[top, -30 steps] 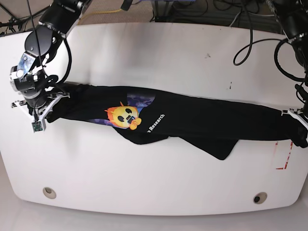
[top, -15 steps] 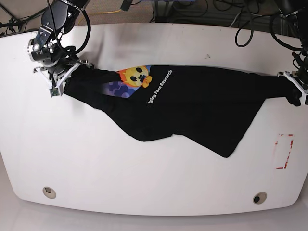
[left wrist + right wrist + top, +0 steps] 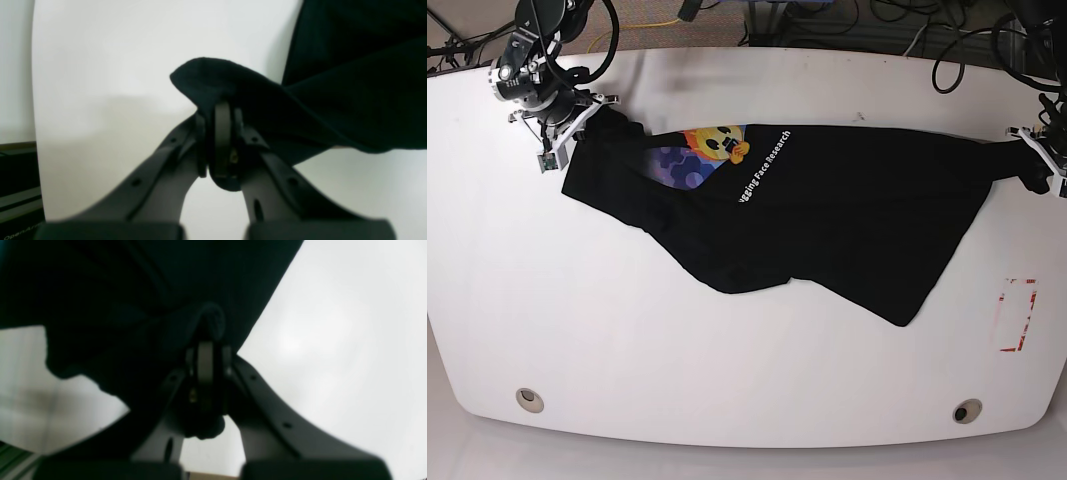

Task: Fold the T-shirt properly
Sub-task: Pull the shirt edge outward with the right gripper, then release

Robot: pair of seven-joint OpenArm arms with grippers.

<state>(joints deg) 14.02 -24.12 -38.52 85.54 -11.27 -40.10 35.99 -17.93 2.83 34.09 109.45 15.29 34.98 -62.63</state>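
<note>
The black T-shirt (image 3: 847,210) is stretched across the white table between both arms, its yellow emoji print (image 3: 719,143) facing up near the far left. At the base view's right edge my left gripper (image 3: 1033,168) is shut on a bunched end of the T-shirt (image 3: 233,86); the wrist view shows its jaws pinched together (image 3: 220,120) on the cloth. My right gripper (image 3: 587,118) at the far left is shut on the other end, jaws closed (image 3: 205,350) on a fold of the T-shirt (image 3: 133,306). A loose part hangs toward the front (image 3: 897,305).
A red dashed rectangle mark (image 3: 1017,315) lies on the table (image 3: 727,370) at the right front. Two round holes (image 3: 528,399) (image 3: 967,411) sit near the front edge. Cables (image 3: 947,60) trail over the far right edge.
Both grippers have carried the T-shirt's ends toward the far side of the table. The cloth has spread wider, and the print has turned and moved farther back.
</note>
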